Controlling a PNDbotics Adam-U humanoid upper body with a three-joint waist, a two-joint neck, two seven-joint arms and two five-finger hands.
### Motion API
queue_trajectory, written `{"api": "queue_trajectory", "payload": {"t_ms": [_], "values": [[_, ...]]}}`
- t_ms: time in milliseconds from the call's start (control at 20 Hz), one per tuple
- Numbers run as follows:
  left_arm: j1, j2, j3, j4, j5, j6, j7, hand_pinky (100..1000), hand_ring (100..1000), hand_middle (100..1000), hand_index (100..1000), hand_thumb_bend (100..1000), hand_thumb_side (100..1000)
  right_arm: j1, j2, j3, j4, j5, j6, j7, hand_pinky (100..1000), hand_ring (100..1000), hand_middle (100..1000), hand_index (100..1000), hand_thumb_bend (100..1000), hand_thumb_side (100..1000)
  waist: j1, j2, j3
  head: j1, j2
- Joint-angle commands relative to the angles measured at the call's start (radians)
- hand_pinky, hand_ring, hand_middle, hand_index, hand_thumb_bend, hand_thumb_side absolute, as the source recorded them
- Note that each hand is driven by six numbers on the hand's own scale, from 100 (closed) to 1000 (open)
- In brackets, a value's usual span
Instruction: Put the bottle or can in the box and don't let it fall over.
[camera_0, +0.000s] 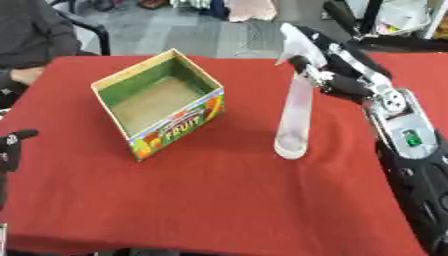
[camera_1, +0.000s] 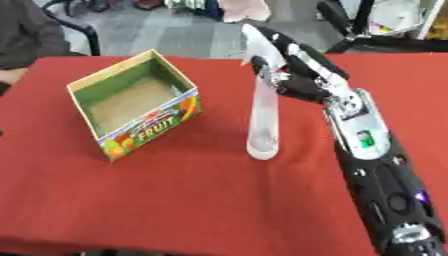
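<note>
On the red surface (camera_0: 219, 200), a tall pale spray bottle (camera_0: 293, 120) stands upright right of the open box (camera_0: 157, 102). Right hand (camera_0: 337, 75) is reaching for the bottle's neck: the approach step. Next comes grasping it, lifting it straight and lowering it into the box. Left hand (camera_0: 13, 145) idles at the left edge; I cannot tell its fingers.

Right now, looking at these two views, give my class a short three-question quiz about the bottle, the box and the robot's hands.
1. True or false: the tall clear bottle already stands inside the fruit box.
2. Which hand is reaching for the bottle near its top? A) left hand B) right hand
3. Fill in: the bottle stands on the red ____.

Key
1. False: it stands upright on the tablecloth, to the right of the open, empty box.
2. B: the left hand shows only at the left edge, away from the bottle.
3. tablecloth
</note>
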Motion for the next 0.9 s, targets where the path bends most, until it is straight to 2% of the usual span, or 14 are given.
{"api": "queue_trajectory", "payload": {"t_ms": [50, 450, 900], "values": [[-0.008, 0.013, -0.003, -0.003, -0.003, 0.001, -0.007, 677, 100, 1000, 970, 123, 880, -0.033, -0.01, -0.01, 0.004, -0.006, 0.005, -0.004, 878, 1000, 1000, 1000, 100, 527, 0.0, -0.013, 0.007, -0.007, -0.002], [-0.023, 0.005, -0.008, 0.026, -0.005, 0.005, -0.019, 677, 100, 1000, 971, 127, 893, -0.059, -0.004, -0.018, 0.034, 0.01, 0.002, -0.014, 877, 1000, 1000, 1000, 100, 524, 0.007, -0.008, 0.044, -0.022, -0.011], [-0.036, -0.001, -0.008, 0.047, -0.009, 0.005, -0.024, 676, 100, 1000, 971, 128, 899, -0.061, 0.002, -0.032, 0.078, 0.052, -0.013, -0.021, 874, 1000, 1000, 1000, 100, 518, 0.012, 0.0, 0.066, -0.031, -0.016]]}}
